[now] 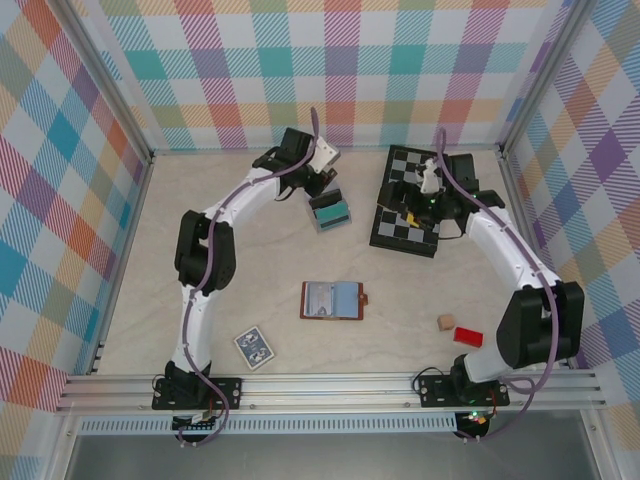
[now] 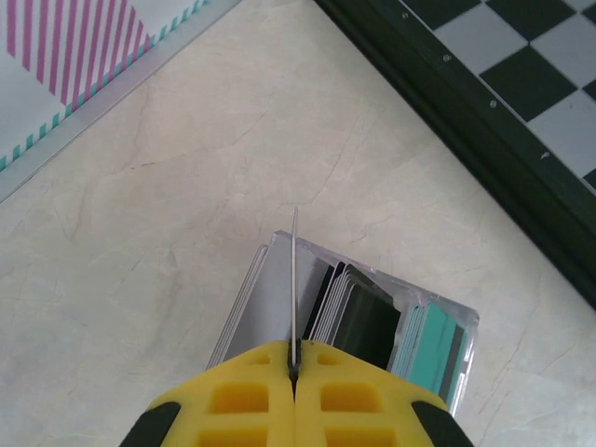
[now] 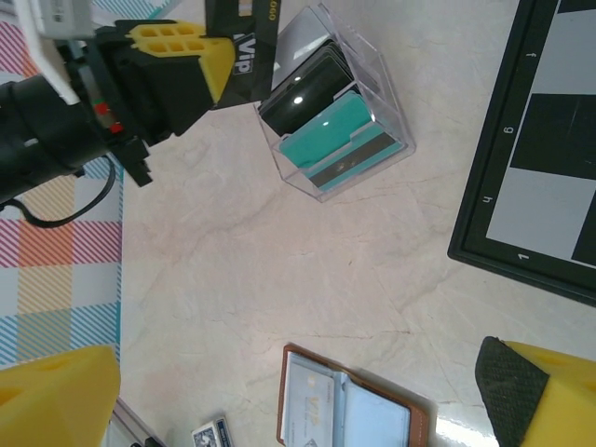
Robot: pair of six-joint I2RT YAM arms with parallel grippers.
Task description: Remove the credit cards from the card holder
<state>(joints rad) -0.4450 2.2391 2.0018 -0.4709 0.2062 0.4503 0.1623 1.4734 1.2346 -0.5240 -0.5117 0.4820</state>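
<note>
**Left gripper holds one card over the clear box**

In the left wrist view, the left gripper (image 2: pixel 294 361) at the bottom middle is closed tight on a thin card (image 2: pixel 294 279), seen edge-on. Just below it stands a clear box (image 2: pixel 442 309) with dark and teal cards (image 2: pixel 368 326) inside. In the top view, the wallet (image 1: pixel 332 300) lies open at the centre, well apart from the box. The right gripper (image 1: pixel 425 195) is over the chessboard (image 1: pixel 390 232) at upper right, its jaws spread wide and holding nothing.

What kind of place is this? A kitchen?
Probably a robot test booth, not a kitchen. Two robot arms are bolted to a metal rail, bright checked walls box in the table, and props like a chessboard and a card holder lie around.
</note>
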